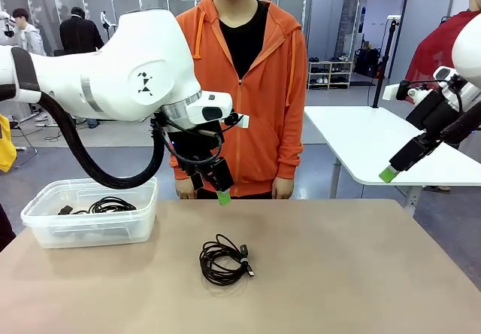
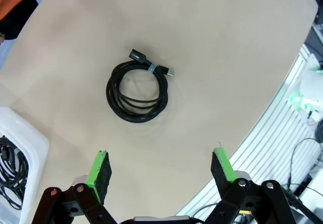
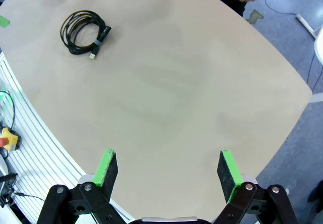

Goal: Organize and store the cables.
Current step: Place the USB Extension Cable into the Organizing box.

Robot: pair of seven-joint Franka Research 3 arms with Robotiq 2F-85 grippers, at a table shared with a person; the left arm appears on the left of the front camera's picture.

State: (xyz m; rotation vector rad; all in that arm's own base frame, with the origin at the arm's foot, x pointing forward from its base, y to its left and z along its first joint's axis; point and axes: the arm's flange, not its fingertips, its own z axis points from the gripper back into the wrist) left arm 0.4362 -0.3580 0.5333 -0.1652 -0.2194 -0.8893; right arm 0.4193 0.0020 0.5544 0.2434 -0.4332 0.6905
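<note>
Coiled cable (image 1: 223,259) flat on the table (image 1: 361,274), near its middle, apart from everything else. Left gripper (image 1: 212,186) up in the air on the robot's side of the coil, not touching it; jaws spread wide, nothing between them. From the left wrist, same coil (image 2: 137,91) ahead of the fingers (image 2: 99,169), roughly centred between them, well apart. Right gripper (image 3: 168,171) likewise wide open and empty, off past the table's right edge, raised; coil (image 3: 83,31) far from it, near the table's middle. Bare tabletop all round the coil, widest to the right. Clear bin (image 1: 135,225) at the table's far left corner, more black cables (image 1: 109,204) inside, well left of the coil. Coil roughly round, no clear long axis; plug ends (image 1: 246,262) bundled on its right side, lying along the rim, tip pointing toward the robot's side and slightly right
</note>
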